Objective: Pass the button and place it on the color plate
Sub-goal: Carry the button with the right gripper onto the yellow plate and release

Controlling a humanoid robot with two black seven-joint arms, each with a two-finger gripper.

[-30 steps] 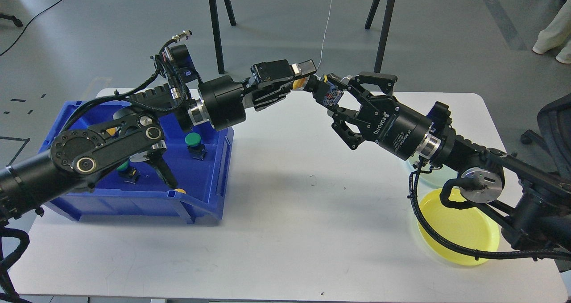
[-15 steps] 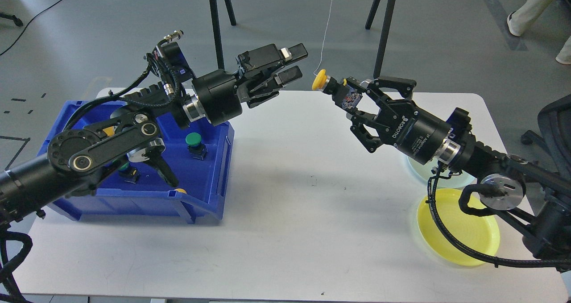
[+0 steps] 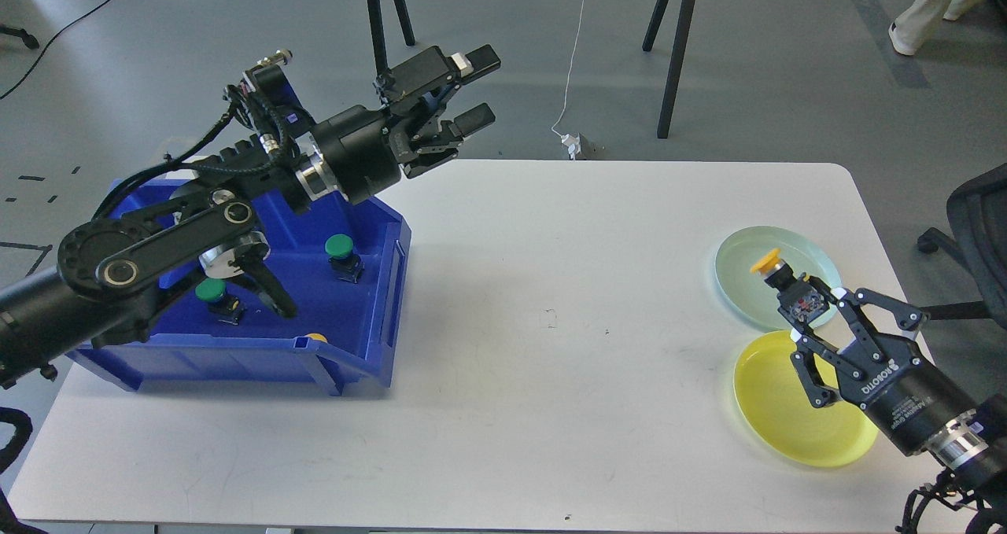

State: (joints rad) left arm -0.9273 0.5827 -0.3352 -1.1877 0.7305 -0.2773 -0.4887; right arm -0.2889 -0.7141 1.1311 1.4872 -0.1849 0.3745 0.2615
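My right gripper point(image 3: 804, 304) is shut on a yellow-capped button point(image 3: 775, 270) with a black body. It holds the button above the near edge of the pale green plate point(image 3: 738, 267), just behind the yellow plate point(image 3: 767, 408). My left gripper point(image 3: 480, 86) is open and empty, raised above the far left edge of the table, behind the blue bin point(image 3: 354, 345). Two green buttons point(image 3: 340, 245) point(image 3: 211, 291) sit in the bin, and a bit of yellow point(image 3: 317, 336) shows at its front rim.
The white table point(image 3: 551, 361) spans the view. Black stand legs point(image 3: 669, 46) and a white cable point(image 3: 578, 46) are on the floor behind it. A black chair point(image 3: 975, 227) is at the right edge. A person's leg point(image 3: 928, 7) is at the top right.
The left gripper let go of the yellow button and drew back up and to the left. The right gripper took the button and carried it right and down to the plates.
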